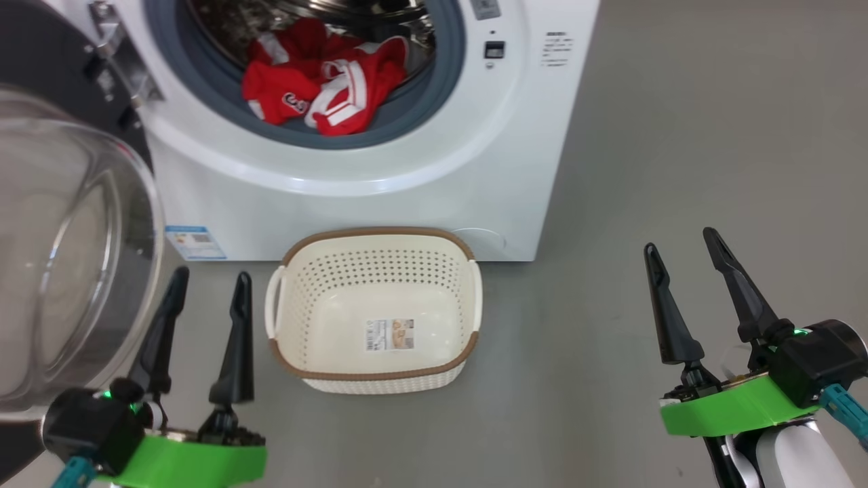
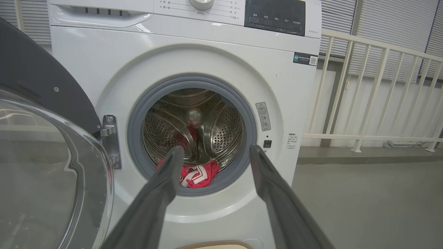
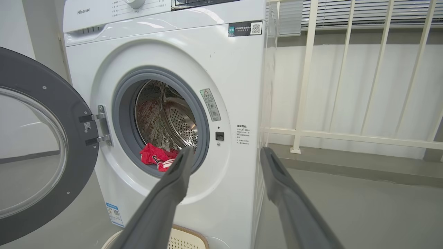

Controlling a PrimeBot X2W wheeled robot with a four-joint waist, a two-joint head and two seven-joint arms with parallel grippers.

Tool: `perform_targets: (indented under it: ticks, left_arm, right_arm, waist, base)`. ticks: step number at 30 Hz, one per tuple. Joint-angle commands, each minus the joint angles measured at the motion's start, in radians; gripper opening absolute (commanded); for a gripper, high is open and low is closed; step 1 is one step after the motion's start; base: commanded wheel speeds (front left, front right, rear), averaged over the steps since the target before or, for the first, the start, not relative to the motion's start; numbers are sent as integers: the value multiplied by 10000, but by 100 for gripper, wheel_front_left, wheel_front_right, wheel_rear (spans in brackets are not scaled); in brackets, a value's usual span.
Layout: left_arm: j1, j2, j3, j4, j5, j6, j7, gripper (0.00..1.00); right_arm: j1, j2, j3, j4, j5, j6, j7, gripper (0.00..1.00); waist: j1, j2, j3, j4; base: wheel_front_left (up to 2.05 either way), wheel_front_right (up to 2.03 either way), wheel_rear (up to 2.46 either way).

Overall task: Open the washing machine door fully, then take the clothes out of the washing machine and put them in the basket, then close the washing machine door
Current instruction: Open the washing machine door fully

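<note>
Head view: clothes lie inside the washing machine, door open.

Even bright light, soft shadows, door glass glare, wide-angle bending

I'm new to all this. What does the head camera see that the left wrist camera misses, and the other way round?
Head view, not the left wrist view: the inside of the basket with its paper label, the blue sticker low on the washing machine, and the right fingers, spread open.
Left wrist view, not the head view: the machine's dial and dark control panel, and a white railing.
Both: the open washing machine door, the red clothes lying in the drum, and the left fingers, spread open.
</note>
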Motion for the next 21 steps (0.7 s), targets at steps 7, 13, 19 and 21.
perform_targets:
  ticks: [7,13,19,21]
  left_arm:
    - [576,133,495,-272,35,69,-49,100]
    - [931,215,508,-261,-92,43,-49,100]
    - [1366,347,534,-448,-54,34,-49,100]
    - [1526,369,546,-509,-8,42,-49,100]
  right_arm:
    - [213,7,-15,-474,103,63,-62,100]
    - [484,7,-44,-534,27,63,-62,100]
    - [920,7,-87,-676,24,63,-62,100]
    - [1073,7,-121,-709,47,63,-62,100]
  waist:
    - [0,-1,-236,-681]
    - [0,-1,-442,-938]
    - [0,-1,-746,-1109]
    - [0,-1,-811,-1144]
  base:
    - [0,0,0]
    - [0,0,0]
    - [0,0,0]
    - [0,0,0]
